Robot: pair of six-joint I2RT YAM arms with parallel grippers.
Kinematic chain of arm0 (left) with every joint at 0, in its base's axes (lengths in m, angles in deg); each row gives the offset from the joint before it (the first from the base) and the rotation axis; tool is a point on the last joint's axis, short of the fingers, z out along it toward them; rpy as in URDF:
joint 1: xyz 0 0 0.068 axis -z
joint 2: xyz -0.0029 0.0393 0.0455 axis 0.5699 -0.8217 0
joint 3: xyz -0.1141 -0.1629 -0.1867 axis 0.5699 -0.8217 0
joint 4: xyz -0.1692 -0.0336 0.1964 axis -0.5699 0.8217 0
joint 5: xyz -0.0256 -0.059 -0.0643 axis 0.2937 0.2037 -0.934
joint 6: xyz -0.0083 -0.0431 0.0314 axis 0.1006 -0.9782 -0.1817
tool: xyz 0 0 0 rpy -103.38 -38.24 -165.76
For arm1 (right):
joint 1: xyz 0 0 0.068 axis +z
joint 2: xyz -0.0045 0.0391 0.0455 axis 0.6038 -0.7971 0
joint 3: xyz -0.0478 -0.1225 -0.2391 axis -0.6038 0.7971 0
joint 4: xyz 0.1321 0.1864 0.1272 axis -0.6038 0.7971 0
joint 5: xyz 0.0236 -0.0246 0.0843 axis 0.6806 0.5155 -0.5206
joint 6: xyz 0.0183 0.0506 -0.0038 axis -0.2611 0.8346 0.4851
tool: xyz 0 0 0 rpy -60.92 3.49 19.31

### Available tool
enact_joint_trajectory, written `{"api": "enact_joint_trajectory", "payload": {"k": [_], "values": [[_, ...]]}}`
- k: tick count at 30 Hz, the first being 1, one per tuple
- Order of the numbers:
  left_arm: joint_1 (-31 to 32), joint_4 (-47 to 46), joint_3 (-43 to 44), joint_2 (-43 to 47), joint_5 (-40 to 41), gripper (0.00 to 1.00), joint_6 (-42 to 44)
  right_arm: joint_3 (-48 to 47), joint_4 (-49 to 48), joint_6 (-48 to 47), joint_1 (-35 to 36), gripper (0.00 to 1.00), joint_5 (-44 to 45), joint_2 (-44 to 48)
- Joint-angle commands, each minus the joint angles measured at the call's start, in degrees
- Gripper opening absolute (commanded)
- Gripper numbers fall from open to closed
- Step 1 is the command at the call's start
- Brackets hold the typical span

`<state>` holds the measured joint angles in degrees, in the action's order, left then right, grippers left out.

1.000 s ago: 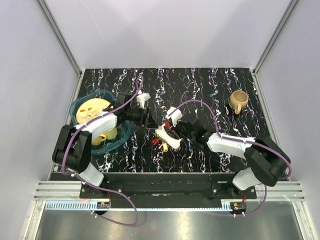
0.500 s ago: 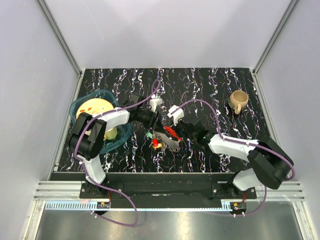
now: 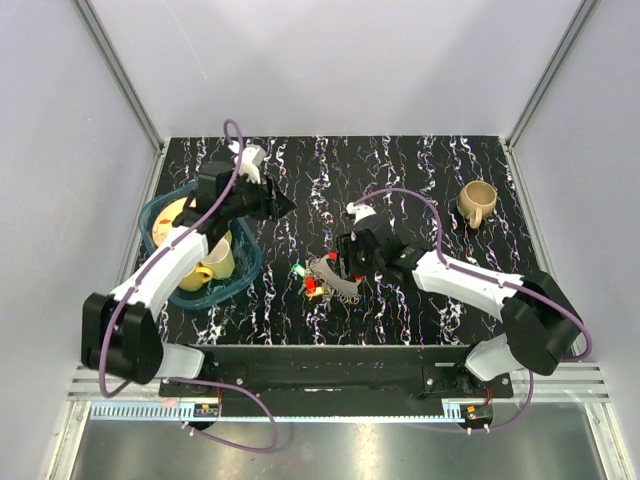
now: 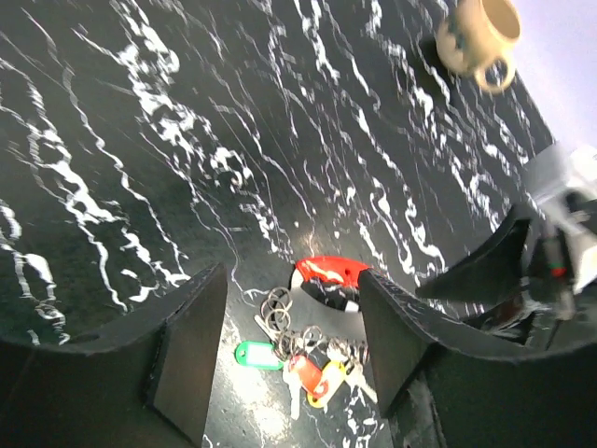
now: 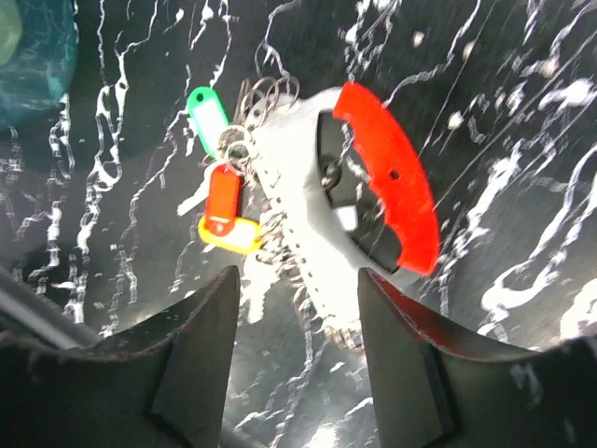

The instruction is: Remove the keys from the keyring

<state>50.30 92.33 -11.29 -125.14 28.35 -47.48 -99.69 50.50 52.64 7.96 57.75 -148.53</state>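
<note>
The keyring (image 3: 331, 273) lies on the black marbled table with its red piece (image 5: 392, 187) and grey rings (image 4: 278, 306). The keys (image 5: 224, 207), with green, red and yellow tags, are bunched on it, and they also show in the left wrist view (image 4: 308, 373). My right gripper (image 3: 346, 262) hovers just right of and above the bunch, open, with nothing between its fingers (image 5: 196, 359). My left gripper (image 3: 283, 205) is raised up and to the left of the bunch, open and empty; the bunch shows far below between its fingers (image 4: 191, 350).
A teal bowl (image 3: 245, 272) holding yellow items sits at the left under the left arm. A tan mug (image 3: 477, 200) stands at the back right, also visible in the left wrist view (image 4: 478, 33). Grey walls enclose the table on three sides.
My left arm has drawn back up and left, away from the keys. My right gripper has opened wider and lifted slightly. The bunch now lies on the table.
</note>
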Motion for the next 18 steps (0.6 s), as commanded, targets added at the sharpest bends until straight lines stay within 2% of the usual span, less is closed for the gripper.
{"api": "enact_joint_trajectory", "payload": {"k": [1, 4, 8, 13, 18], "values": [[-0.4, -0.3, -1.3, 7.9, 11.9, 0.63, -3.6, 0.4, 6.2, 17.2, -1.2, 0.61, -5.7, 2.1], [-0.5, 0.3, -3.1, 11.7, 11.7, 0.65, -4.2, 3.0, 5.6, 21.0, -4.4, 0.63, -10.9, 2.5], [-0.5, 2.0, -5.5, 14.5, 10.6, 0.65, -3.5, 8.7, 2.2, 25.2, -7.3, 0.66, -13.2, 4.8], [-0.5, 3.3, -8.2, 16.2, 11.1, 0.66, -2.2, 12.9, -3.0, 25.4, -9.9, 0.65, -16.6, 5.3], [-0.5, 3.2, -7.3, 16.1, 8.6, 0.66, -3.6, 15.6, -8.5, 24.8, -9.9, 0.63, -20.1, 3.8]]}}
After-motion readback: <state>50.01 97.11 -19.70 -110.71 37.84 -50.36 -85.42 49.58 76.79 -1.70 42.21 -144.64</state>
